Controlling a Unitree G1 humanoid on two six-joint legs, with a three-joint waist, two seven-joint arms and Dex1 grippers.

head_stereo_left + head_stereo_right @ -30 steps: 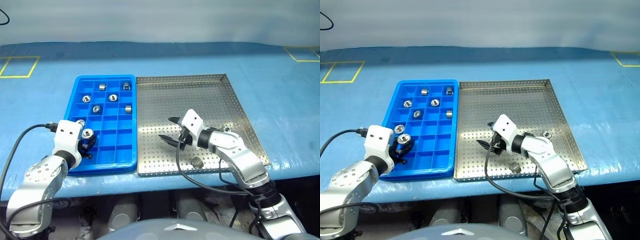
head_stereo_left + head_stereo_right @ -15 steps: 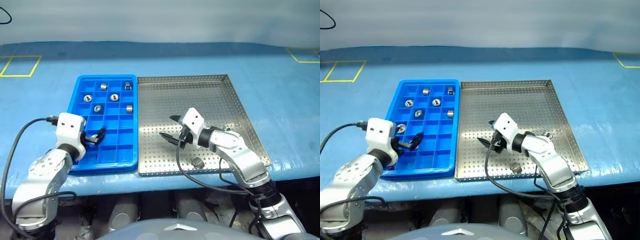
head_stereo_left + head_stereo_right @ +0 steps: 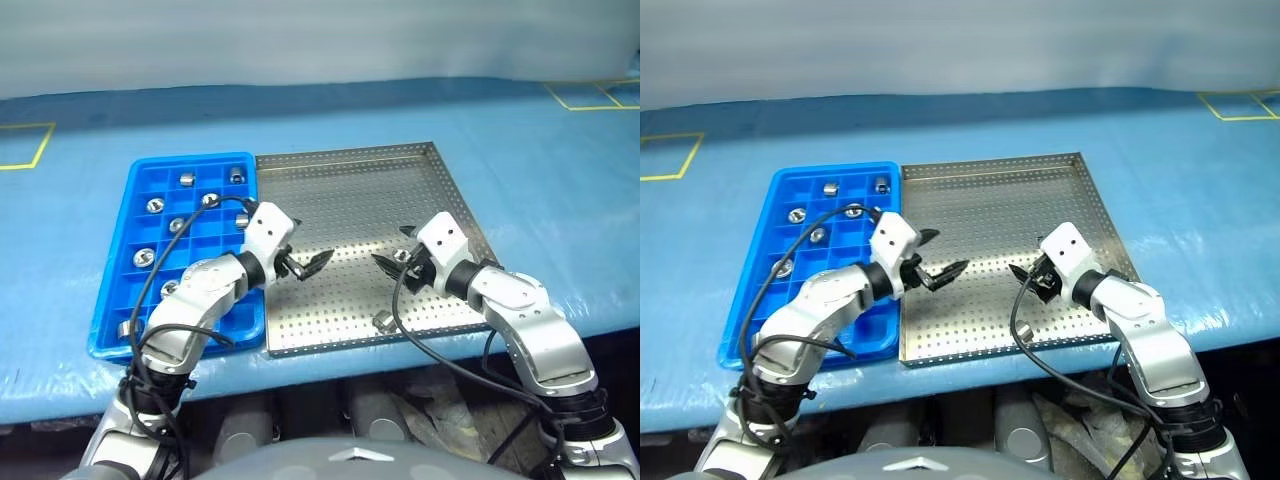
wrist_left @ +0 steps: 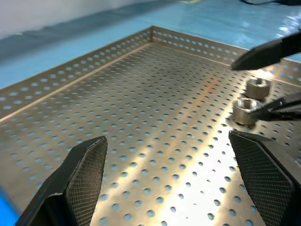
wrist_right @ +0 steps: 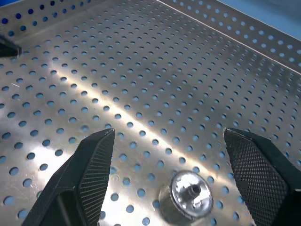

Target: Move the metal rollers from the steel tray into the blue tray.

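Left gripper (image 3: pixel 307 263) now empty over steel tray (image 3: pixel 340 180), fingers apart.

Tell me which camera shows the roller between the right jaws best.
The right wrist view: the roller sits close up on the steel tray, hollow centre visible, between open jaws. The left wrist view shows it farther off beside a second roller; the eye views show it tiny.

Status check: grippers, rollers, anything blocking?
Left gripper open, empty, over steel tray. Right gripper open by a roller. Several rollers sit in blue tray. No obstruction.
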